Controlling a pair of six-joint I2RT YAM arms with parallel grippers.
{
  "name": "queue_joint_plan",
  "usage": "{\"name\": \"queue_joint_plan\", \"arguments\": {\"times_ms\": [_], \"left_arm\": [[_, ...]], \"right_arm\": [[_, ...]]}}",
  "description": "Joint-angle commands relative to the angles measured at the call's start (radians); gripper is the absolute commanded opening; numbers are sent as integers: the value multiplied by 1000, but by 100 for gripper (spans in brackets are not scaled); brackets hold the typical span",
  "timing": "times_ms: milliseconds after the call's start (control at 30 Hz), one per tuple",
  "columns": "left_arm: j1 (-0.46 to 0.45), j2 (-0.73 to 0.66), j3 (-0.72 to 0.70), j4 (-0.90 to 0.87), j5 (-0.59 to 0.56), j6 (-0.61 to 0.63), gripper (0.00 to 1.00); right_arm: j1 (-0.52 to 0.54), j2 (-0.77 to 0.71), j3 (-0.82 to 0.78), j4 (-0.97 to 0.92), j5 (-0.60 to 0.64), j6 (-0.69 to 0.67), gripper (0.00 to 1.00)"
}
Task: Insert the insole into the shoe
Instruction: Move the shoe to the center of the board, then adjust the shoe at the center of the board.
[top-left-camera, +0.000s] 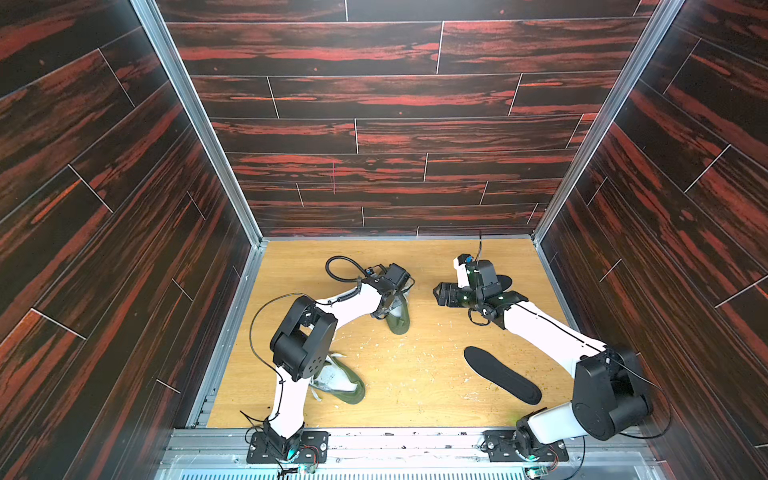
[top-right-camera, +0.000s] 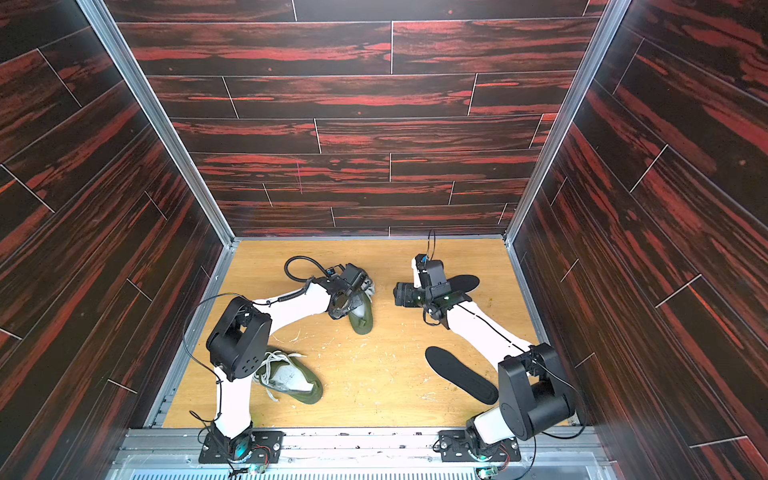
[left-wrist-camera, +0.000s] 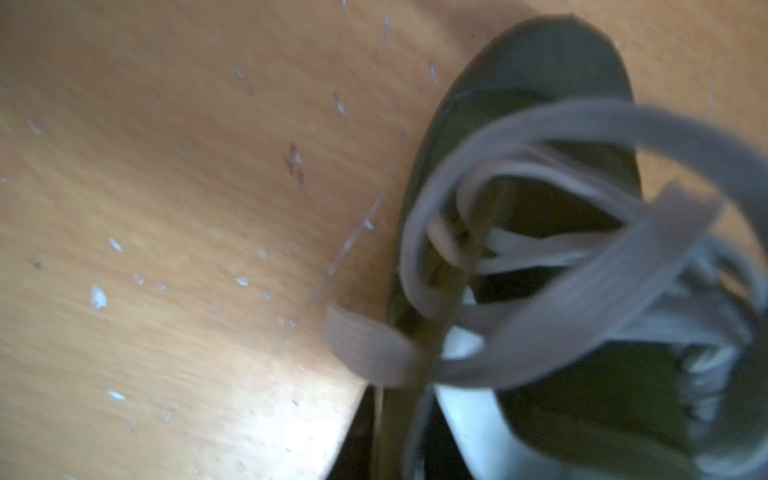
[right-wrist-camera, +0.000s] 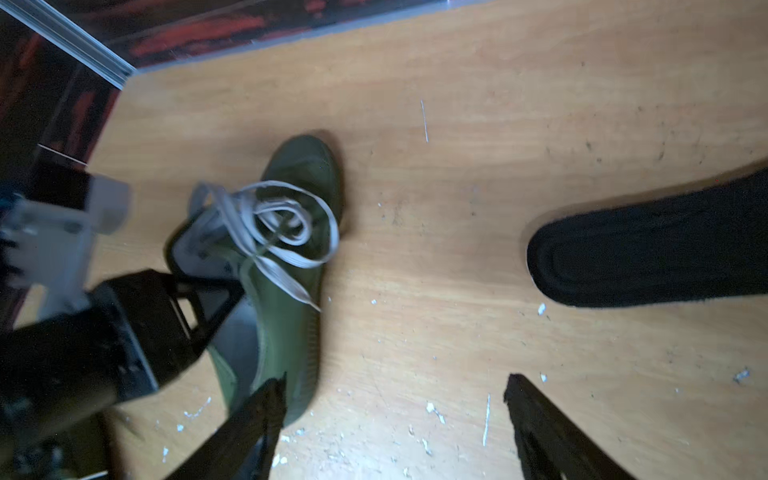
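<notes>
An olive-green shoe (top-left-camera: 398, 324) (top-right-camera: 360, 322) (left-wrist-camera: 540, 75) (right-wrist-camera: 291, 316) with loose grey laces lies on the wooden floor, left of centre. My left gripper (left-wrist-camera: 399, 432) (right-wrist-camera: 208, 303) reaches into its opening, a dark finger on each side of the shoe's side wall; blur hides whether they clamp it. A black insole (top-left-camera: 500, 374) (top-right-camera: 461, 374) lies flat at the front right. My right gripper (right-wrist-camera: 395, 390) hangs open above bare floor between the shoe and a second black insole (right-wrist-camera: 648, 257) (top-left-camera: 505, 281), holding nothing.
A second olive shoe (top-left-camera: 340, 382) (top-right-camera: 291, 380) with a white lining lies by the left arm's lower link. Dark wood-patterned walls (top-left-camera: 374, 187) close in the floor on three sides. White scuffs and crumbs dot the boards (right-wrist-camera: 432, 409).
</notes>
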Motion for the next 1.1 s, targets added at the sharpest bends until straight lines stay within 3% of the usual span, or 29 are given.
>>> {"name": "queue_joint_plan", "arguments": {"times_ms": [0, 167, 300, 433, 633, 1067], "left_arm": [[6, -88, -27, -51, -63, 28, 37], [9, -163, -30, -139, -87, 101, 48], [12, -234, -24, -192, -125, 144, 54], [20, -255, -12, -204, -44, 188, 59], [20, -192, 20, -205, 55, 197, 62], [20, -67, 67, -149, 70, 175, 64]], "right_arm": [[3, 25, -8, 1, -2, 6, 86], [10, 54, 22, 6, -45, -13, 86], [93, 132, 121, -71, 3, -101, 86], [124, 196, 166, -22, -8, -59, 86], [175, 314, 284, -24, 21, -53, 84], [224, 457, 354, -7, 65, -5, 81]]}}
